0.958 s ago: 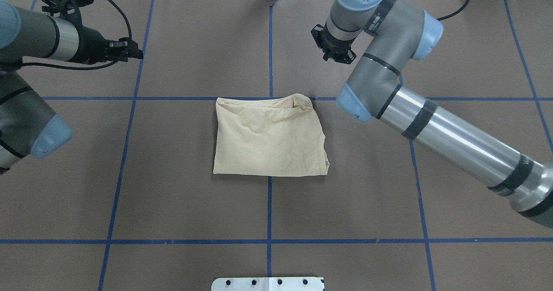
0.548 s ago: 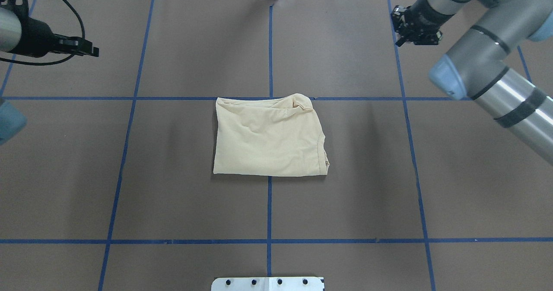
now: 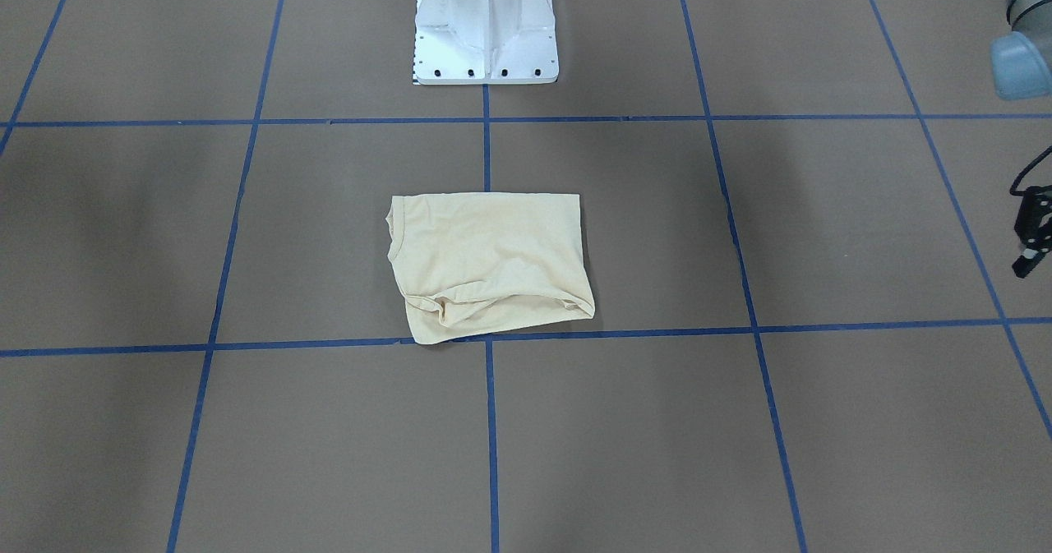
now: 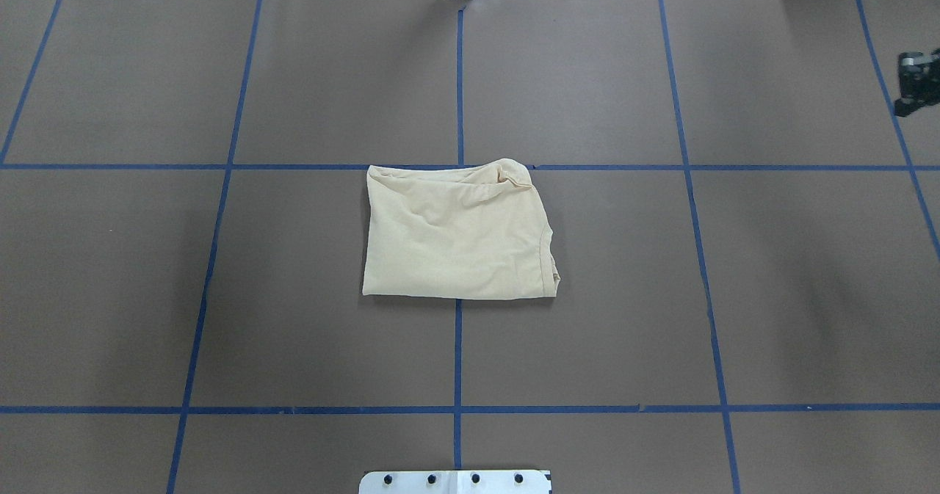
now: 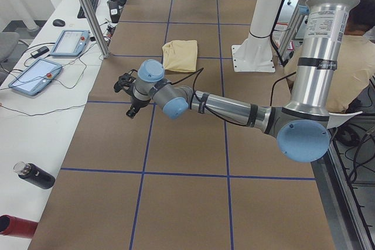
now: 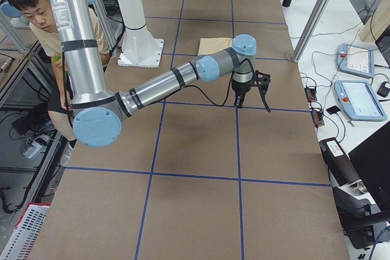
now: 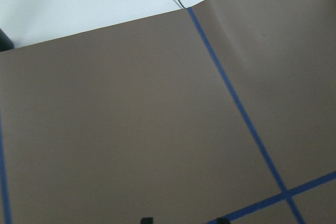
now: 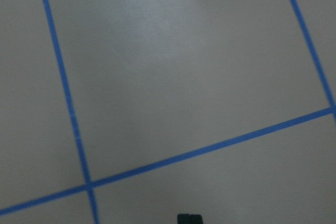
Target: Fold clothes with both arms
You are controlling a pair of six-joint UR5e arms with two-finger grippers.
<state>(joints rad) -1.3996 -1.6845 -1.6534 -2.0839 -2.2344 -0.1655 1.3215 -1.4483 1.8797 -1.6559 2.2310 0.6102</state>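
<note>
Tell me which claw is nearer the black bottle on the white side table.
Left. The left claw hangs over the table on the same side of the shirt as the black bottle; the right claw hangs beyond the shirt, toward the opposite end.

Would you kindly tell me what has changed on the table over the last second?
The left pincer swung outward out of the overhead view; the right pincer withdrew to its right edge. Neither holds anything. The folded shirt stayed put.

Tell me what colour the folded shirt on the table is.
Pale cream-yellow; no print shows. The shirt shows best in the overhead exterior view.
</note>
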